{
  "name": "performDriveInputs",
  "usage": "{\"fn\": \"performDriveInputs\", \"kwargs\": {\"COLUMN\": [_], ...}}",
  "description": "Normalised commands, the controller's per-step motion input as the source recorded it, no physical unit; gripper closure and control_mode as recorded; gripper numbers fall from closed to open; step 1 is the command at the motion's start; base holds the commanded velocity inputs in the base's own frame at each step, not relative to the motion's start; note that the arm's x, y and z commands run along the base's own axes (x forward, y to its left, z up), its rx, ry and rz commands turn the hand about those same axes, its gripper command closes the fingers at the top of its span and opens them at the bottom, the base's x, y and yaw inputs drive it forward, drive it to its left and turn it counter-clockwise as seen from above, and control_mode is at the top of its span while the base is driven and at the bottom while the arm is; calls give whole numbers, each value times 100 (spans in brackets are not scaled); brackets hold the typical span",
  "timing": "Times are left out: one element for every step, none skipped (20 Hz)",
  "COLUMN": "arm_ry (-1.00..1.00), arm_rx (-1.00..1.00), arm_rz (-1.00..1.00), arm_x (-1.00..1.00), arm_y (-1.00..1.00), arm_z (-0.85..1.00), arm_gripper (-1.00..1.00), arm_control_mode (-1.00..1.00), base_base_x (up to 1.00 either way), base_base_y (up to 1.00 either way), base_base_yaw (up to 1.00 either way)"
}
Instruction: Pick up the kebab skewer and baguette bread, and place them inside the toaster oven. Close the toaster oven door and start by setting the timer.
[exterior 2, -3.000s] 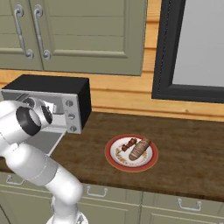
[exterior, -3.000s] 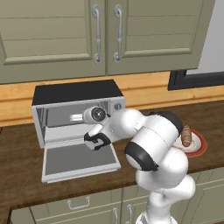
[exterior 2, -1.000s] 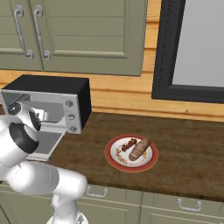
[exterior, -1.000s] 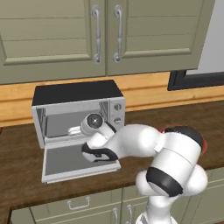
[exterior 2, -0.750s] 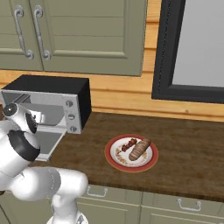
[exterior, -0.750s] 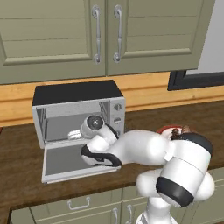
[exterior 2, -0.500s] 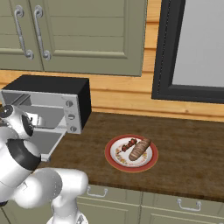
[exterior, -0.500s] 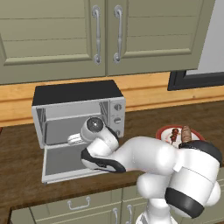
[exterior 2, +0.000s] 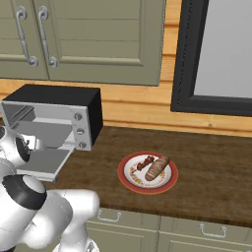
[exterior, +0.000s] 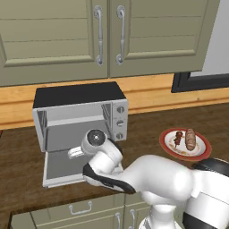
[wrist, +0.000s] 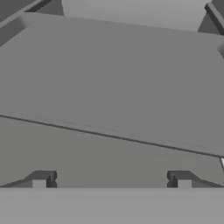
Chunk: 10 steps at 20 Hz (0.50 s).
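I see the toaster oven (exterior: 80, 118) at centre-left, its toaster oven door (exterior: 62, 167) dropped flat; my hand (wrist: 111, 179) hangs there spread wide, holding nothing; at right, the red-rimmed plate (exterior: 200, 152) carries the kebab skewer (exterior: 179, 138) beside the baguette bread (exterior: 191, 139).

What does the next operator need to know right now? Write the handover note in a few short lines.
Gripper: open, empty, over the lowered toaster oven door.
Toaster oven: on the counter, door down, cavity bare as far as can be seen.
Kebab skewer and baguette bread: side by side on the red-rimmed plate, to the right of the oven.
Done: door open.
Left: load both foods, shut door, set timer.
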Motion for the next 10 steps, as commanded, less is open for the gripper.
{"fn": "performDriveInputs", "kwargs": {"arm_ry": [0,-8,-17,-19,-33,-25,-18,-7,-5,0], "arm_rx": [0,0,0,0,0,0,0,0,0,0], "arm_rz": [0,0,0,0,0,0,-2,0,0,-1], "arm_x": [-41,-56,-50,-44,-73,-42,-36,-27,-24,-19], "arm_y": [8,6,0,0,0,0,0,-7,-3,-20], "arm_z": [-16,0,2,36,51,59,79,76,71,64], "arm_gripper": [-100,-100,-100,-100,-100,-100,-100,-100,-100,-100], "arm_control_mode": [-100,-100,-100,-100,-100,-100,-100,-100,-100,-100], "base_base_x": [0,0,0,0,0,0,0,0,0,0], "base_base_y": [0,0,0,0,0,0,0,0,0,0], "base_base_yaw": [0,0,0,0,0,0,0,0,0,0]}}
